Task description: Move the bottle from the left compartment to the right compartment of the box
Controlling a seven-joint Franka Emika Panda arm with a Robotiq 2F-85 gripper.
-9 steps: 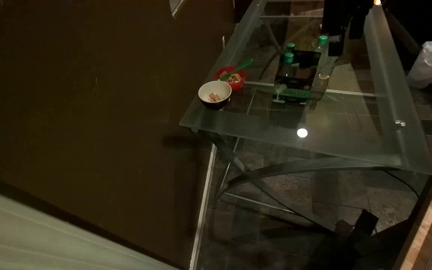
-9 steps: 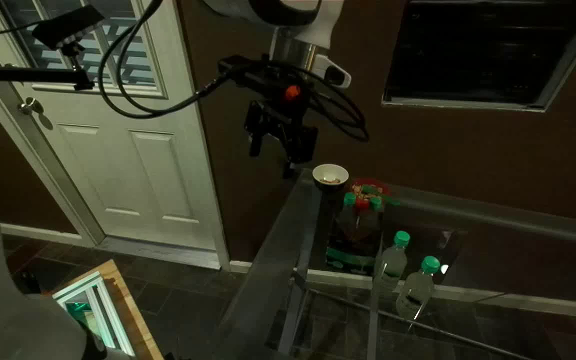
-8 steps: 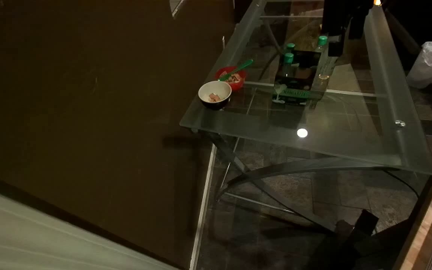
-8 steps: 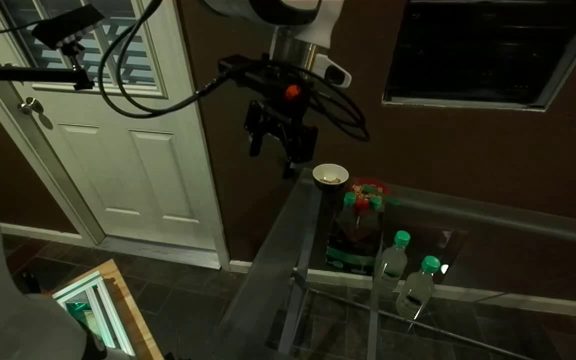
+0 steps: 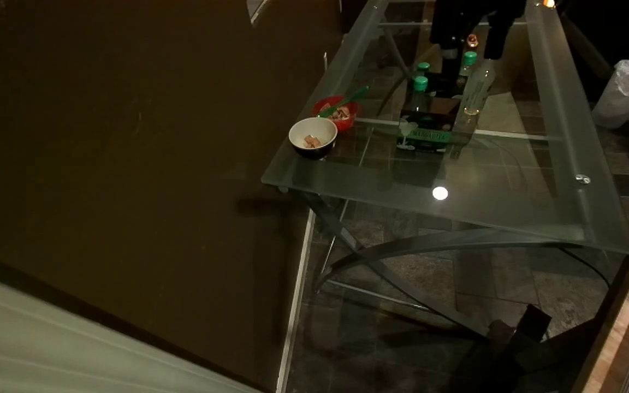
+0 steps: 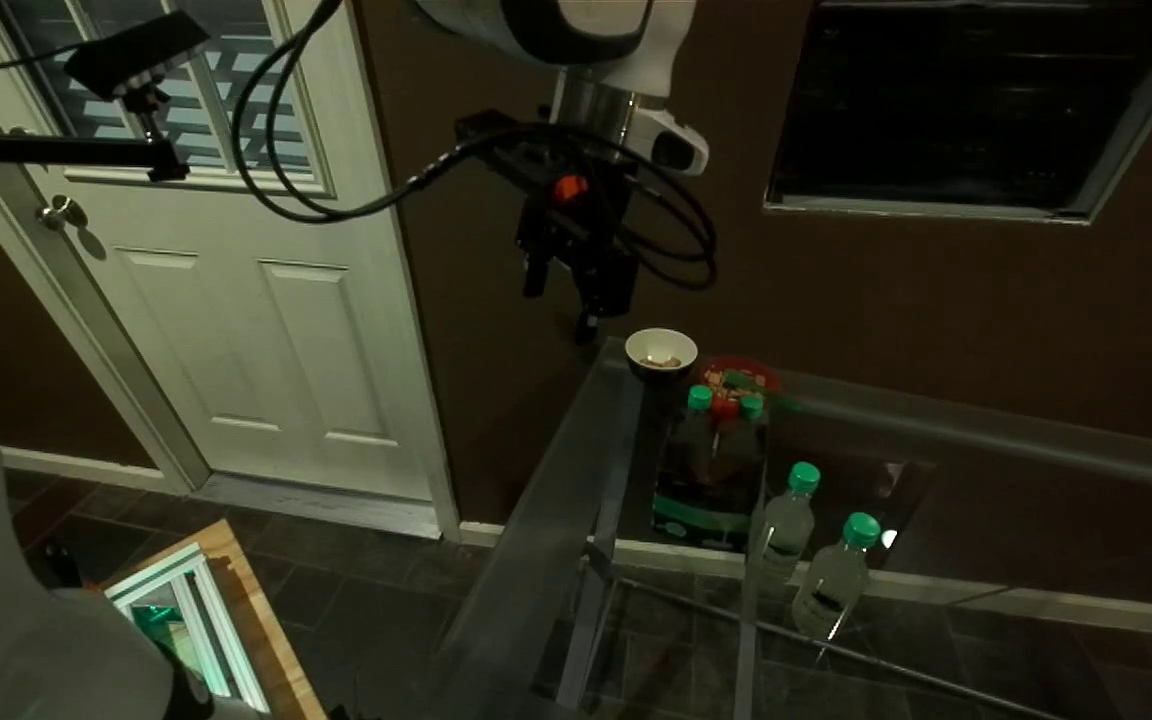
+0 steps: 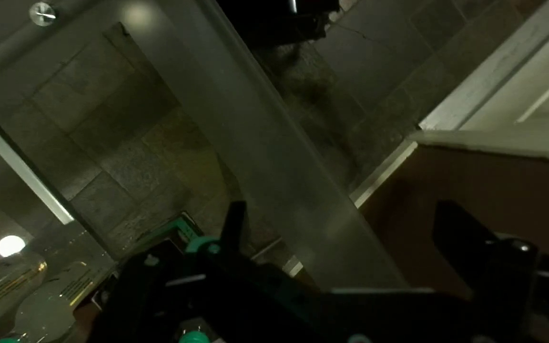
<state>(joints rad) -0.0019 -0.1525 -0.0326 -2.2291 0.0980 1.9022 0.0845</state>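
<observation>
My gripper [image 6: 561, 302] hangs in the air, its black, blocky fingers spread wide; in an exterior view their tips show apart from the box [image 5: 426, 132]. That box, a squared carton lettered MARGARITA across a green band, stands on the table [image 5: 358, 188], a slab of see-through glass with a milky frosted border. Two slim, see-through bottles [image 6: 698, 422] with round green caps stand in it, on the side nearer the brown wall [image 5: 145, 180]; which is meant, and in which compartment it is, I cannot tell. Two loose bottles [image 6: 831, 588] alike stand just outside. Between box and wall, a dark-sided white bowl [image 5: 299, 132] sits beside a red bowl [image 5: 350, 123] with a green utensil [image 5: 354, 95] slanting out. Away from the wall, a stretch of glass runs from the loose bottles to the long edge.
</observation>
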